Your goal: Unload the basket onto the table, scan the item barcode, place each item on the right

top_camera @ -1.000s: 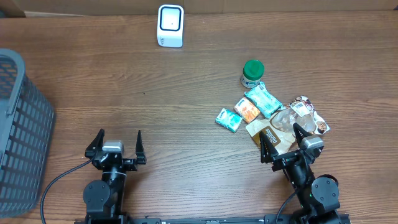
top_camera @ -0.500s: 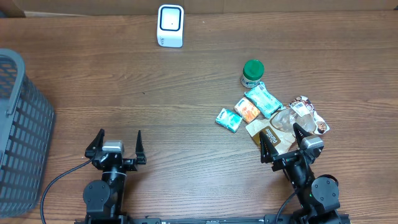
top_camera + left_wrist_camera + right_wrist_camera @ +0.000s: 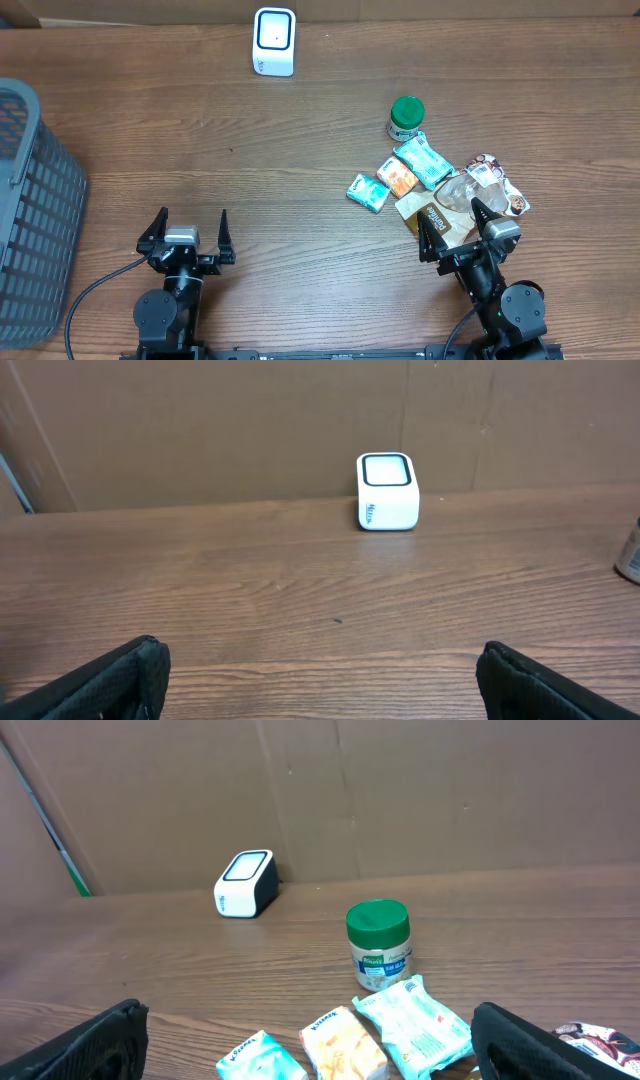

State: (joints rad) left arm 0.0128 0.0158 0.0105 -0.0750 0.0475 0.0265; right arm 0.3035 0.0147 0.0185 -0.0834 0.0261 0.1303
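The left hand (image 3: pixel 190 220) and right hand (image 3: pixel 449 216) sit at the front edge of the table (image 3: pixel 300 160), both spread wide, holding nothing. The scanner (image 3: pixel 274 41) stands at the back edge. Packets (image 3: pixel 422 160) and a jar (image 3: pixel 405 117) lie just beyond the right hand.

One white barcode scanner (image 3: pixel 274 41). One green-lidded jar (image 3: pixel 405 118). One orange packet (image 3: pixel 398 176). Two teal packets (image 3: pixel 424 160). One brown pouch (image 3: pixel 432 218). One printed pouch (image 3: pixel 497 186), partly hidden. One grey mesh basket (image 3: pixel 30 230). One wooden table (image 3: pixel 300 150).
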